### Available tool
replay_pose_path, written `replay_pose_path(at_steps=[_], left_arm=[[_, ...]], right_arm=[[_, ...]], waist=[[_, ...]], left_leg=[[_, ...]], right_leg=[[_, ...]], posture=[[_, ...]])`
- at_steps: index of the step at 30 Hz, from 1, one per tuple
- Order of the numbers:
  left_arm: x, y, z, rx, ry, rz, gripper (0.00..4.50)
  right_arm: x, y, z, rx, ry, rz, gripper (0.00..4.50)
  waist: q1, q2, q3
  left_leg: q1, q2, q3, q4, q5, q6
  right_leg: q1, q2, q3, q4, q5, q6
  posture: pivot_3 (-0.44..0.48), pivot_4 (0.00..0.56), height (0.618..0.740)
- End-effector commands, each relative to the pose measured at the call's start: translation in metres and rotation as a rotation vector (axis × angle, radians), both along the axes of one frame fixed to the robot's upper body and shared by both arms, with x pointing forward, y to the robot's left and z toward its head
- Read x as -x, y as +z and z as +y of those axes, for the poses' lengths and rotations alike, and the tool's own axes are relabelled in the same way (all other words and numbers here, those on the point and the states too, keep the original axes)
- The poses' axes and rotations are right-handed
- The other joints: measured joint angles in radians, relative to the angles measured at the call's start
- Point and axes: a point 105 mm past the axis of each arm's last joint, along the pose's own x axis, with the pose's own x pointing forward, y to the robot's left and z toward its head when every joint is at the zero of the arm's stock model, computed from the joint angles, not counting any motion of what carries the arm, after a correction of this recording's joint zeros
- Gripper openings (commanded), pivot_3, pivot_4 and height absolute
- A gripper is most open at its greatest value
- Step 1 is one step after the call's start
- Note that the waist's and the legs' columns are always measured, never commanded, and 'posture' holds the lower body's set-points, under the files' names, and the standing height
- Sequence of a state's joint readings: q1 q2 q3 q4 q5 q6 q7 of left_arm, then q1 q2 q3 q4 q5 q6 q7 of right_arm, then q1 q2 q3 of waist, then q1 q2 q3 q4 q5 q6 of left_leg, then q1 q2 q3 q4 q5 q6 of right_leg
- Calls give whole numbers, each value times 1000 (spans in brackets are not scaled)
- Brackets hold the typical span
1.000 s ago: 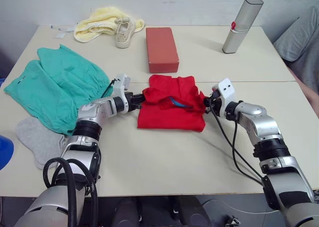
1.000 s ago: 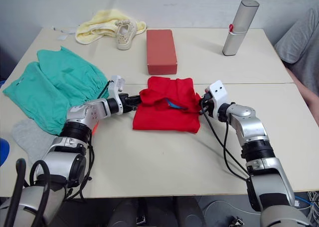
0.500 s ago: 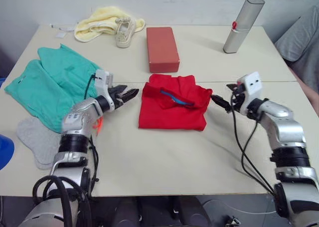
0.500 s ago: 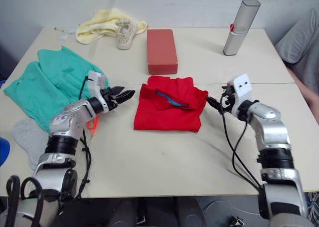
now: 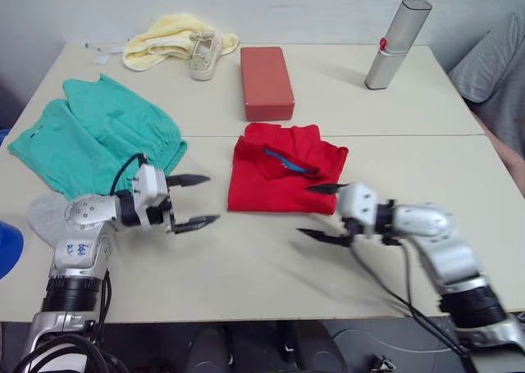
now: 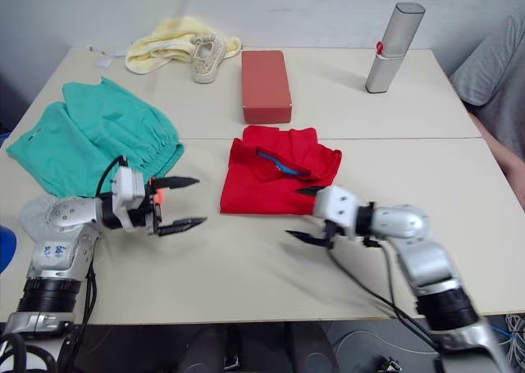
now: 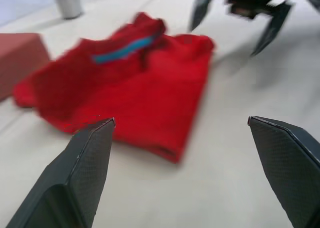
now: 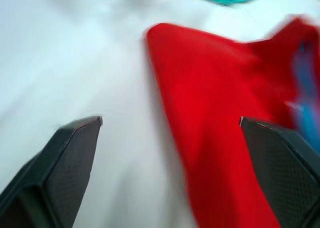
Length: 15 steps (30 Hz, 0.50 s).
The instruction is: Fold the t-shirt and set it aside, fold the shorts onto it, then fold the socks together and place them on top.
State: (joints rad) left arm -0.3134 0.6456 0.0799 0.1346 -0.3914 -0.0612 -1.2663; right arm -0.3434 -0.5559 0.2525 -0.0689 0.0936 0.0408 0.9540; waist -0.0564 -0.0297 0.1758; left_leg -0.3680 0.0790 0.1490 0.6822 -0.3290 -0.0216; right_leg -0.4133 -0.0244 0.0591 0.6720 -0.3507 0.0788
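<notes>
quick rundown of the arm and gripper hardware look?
Both arms are silver-grey metal segments with black joint rings and loose black cables. Each ends in a white wrist block carrying two black pointed fingers: left gripper, right gripper. The left forearm bears a small printed label.

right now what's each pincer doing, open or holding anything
Left pincer: open, holding nothing, above the table left of the t-shirt.
Right pincer: open, holding nothing, by the t-shirt's near right corner.
</notes>
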Motion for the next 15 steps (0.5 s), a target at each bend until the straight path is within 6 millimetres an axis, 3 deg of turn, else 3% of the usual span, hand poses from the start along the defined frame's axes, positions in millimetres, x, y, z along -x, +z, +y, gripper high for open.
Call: replay_pose_path(at_steps=[1,3,6,11,15], left_arm=[[9,7,1,-5,-51,-38,4478],[11,7,1,0,-50,-34,4478],[12,6,0,4,-46,-32,4500],[12,6,0,7,-35,-31,4500],[13,7,0,5,-34,-30,4500]], right_arm=[[-18,-2,-5,53,-70,-71,4500],[-28,-6,-5,72,-101,-91,4500],[-40,-5,-5,82,-142,-118,3912],[-37,-9,-2,111,-111,-96,2122],[-23,-11,1,110,-61,-48,705]], waist=[[4,0,0],[2,0,0],[-2,0,0],[-4,0,0],[-4,0,0]], left_leg=[[0,-1,0,0,0,1],[-1,-1,0,0,-1,2],[0,-1,0,0,-1,3],[0,0,0,0,-1,3],[0,0,0,0,-1,3]], right_leg=[[0,-1,0,-1,0,0],[0,-1,0,-2,0,0],[1,-1,0,-1,0,1],[1,-1,1,-1,0,1],[1,-1,1,-1,0,1]], posture=[[0,150,740],[0,150,740],[0,150,740],[0,150,740],[0,150,740]])
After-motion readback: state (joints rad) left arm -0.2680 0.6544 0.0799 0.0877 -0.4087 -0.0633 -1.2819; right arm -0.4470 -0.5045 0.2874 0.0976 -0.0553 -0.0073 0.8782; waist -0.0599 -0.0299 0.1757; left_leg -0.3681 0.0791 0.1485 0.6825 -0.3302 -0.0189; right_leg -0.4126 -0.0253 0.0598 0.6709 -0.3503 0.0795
